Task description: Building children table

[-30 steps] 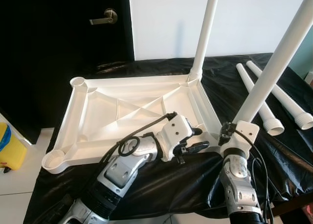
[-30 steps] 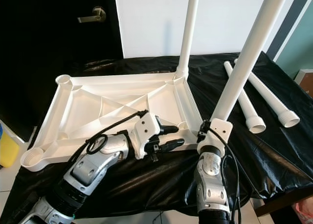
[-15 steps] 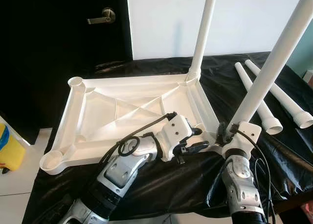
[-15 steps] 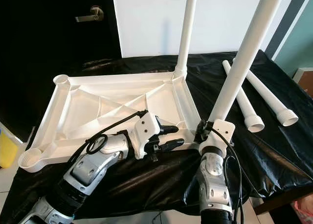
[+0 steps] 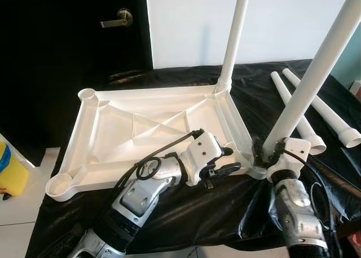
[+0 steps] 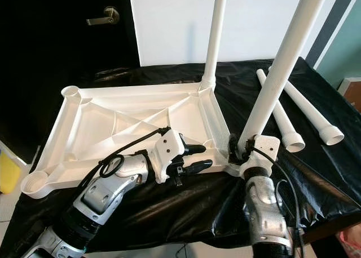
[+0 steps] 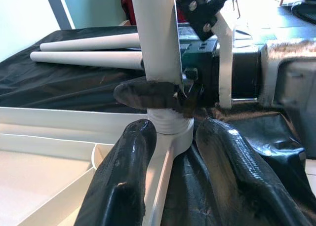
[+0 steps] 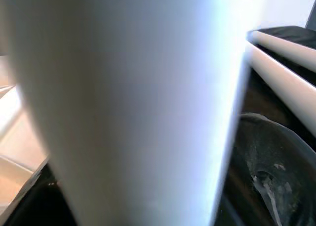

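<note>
Lower right, the right gripper [image 5: 260, 155] clenches the long white plastic tube leg [image 5: 307, 83] at its base. The left gripper [image 5: 228, 160], fingers spread, straddles the upturned white plastic tabletop's [image 5: 113, 135] near corner, hovering above it.

Head views sharp, evenly daylit; white wall [image 5: 293, 21] at 12 o'clock bright, door [image 5: 73, 32] at 10 o'clock near black. Glossy black cloth [image 6: 186, 207] shows soft glare. Right wrist view: white leg [image 8: 133, 102] blurred, out of focus.
</note>
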Controlling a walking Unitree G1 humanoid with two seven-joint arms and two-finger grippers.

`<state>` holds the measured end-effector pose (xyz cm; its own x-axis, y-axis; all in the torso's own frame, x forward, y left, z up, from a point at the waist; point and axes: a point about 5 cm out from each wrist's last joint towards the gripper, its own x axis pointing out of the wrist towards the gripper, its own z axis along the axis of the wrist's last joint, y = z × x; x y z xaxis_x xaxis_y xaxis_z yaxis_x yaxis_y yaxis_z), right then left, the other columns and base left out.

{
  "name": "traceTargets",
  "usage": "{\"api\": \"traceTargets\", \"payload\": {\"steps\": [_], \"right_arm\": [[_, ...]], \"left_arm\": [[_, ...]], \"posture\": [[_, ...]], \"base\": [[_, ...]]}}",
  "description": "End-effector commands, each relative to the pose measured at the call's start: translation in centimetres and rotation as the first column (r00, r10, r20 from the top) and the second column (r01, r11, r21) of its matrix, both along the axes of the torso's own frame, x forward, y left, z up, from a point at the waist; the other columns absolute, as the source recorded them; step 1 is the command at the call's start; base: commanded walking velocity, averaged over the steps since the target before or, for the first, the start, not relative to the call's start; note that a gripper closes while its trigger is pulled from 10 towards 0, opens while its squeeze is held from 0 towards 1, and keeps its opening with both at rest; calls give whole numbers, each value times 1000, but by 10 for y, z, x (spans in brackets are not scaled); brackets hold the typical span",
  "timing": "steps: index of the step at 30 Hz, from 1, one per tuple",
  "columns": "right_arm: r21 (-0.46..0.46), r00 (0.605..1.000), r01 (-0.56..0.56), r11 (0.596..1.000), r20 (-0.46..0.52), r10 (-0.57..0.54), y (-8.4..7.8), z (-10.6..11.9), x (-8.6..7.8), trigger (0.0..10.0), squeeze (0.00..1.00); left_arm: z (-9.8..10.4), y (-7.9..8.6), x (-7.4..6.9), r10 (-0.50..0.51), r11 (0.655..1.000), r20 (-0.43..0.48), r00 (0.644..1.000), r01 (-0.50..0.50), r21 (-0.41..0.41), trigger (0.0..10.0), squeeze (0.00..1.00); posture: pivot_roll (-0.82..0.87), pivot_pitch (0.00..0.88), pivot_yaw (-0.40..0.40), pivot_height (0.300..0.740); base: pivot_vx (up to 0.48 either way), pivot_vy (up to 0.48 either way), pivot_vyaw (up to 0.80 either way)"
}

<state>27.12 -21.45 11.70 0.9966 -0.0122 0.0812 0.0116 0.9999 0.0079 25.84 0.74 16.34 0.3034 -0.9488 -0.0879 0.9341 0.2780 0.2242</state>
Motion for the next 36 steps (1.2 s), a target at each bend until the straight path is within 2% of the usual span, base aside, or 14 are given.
{"api": "traceTargets", "payload": {"steps": [1, 7, 9, 14, 15, 17, 18, 24, 31, 32, 33, 36], "right_arm": [[-1, 997, -72, 997, -13, 72, 2, -4, 1, 10000, 0], [-43, 992, -121, 992, -20, 121, 2, -3, 3, 10000, 0], [-92, 978, -207, 974, -44, 204, 2, -4, 7, 10000, 0], [-132, 962, -271, 954, -72, 263, 1, -6, 8, 10000, 0], [-139, 954, -298, 944, -83, 289, 0, -8, 9, 1804, 0], [-139, 954, -298, 944, -83, 289, 0, -8, 9, 1804, 0], [-140, 948, -317, 938, -90, 307, -1, -9, 9, 0, 0], [-144, 938, -343, 928, -108, 330, -3, -15, 7, 0, 0], [-131, 942, -328, 935, -114, 315, -4, -18, 5, 0, 0], [-128, 946, -317, 940, -115, 304, -5, -19, 4, 4588, 0], [-123, 952, -297, 947, -117, 283, -6, -20, 5, 10000, 0], [-117, 964, -251, 961, -116, 238, -4, -21, 5, 10000, 0]], "left_arm": [[1, -1, -1, -33, 999, 5, 999, 33, 7, 10000, 0], [1, -2, -1, -38, 999, 5, 999, 38, 8, 10000, 0], [1, -2, -1, -39, 999, 7, 999, 39, 9, 10000, 0], [1, -2, -1, -39, 999, 8, 999, 39, 10, 10000, 0], [1, -2, -1, -39, 999, 9, 999, 39, 11, 10000, 0], [1, -2, -1, -39, 999, 9, 999, 39, 11, 10000, 0], [1, -2, -1, -39, 999, 9, 999, 38, 11, 10000, 0], [1, -1, -2, -39, 999, 8, 999, 39, 13, 10000, 0], [1, 0, -2, -41, 999, 5, 999, 41, 14, 10000, 0], [1, 0, -2, -41, 999, 4, 999, 41, 15, 10000, 0], [0, 0, -2, -42, 999, 4, 999, 42, 15, 10000, 0], [0, 0, -2, -44, 999, 3, 999, 44, 16, 10000, 0]], "posture": [[-54, 0, -3, 740], [-55, 0, -4, 740], [-52, 0, -5, 740], [-50, 0, -5, 740], [-49, 0, -5, 740], [-49, 0, -5, 740], [-46, 0, -6, 740], [-44, 0, -2, 740], [-46, 0, 0, 740], [-46, 0, 1, 740], [-47, 0, 2, 740], [-48, 0, 3, 740]], "base": [[0, 0, 0], [0, 0, 0], [0, 0, 0], [0, 0, 0], [0, 0, 0], [0, 0, 0], [0, 0, 0], [0, 0, 0], [0, 0, 0], [0, 0, 0], [0, 0, 0], [0, 0, 0]]}}
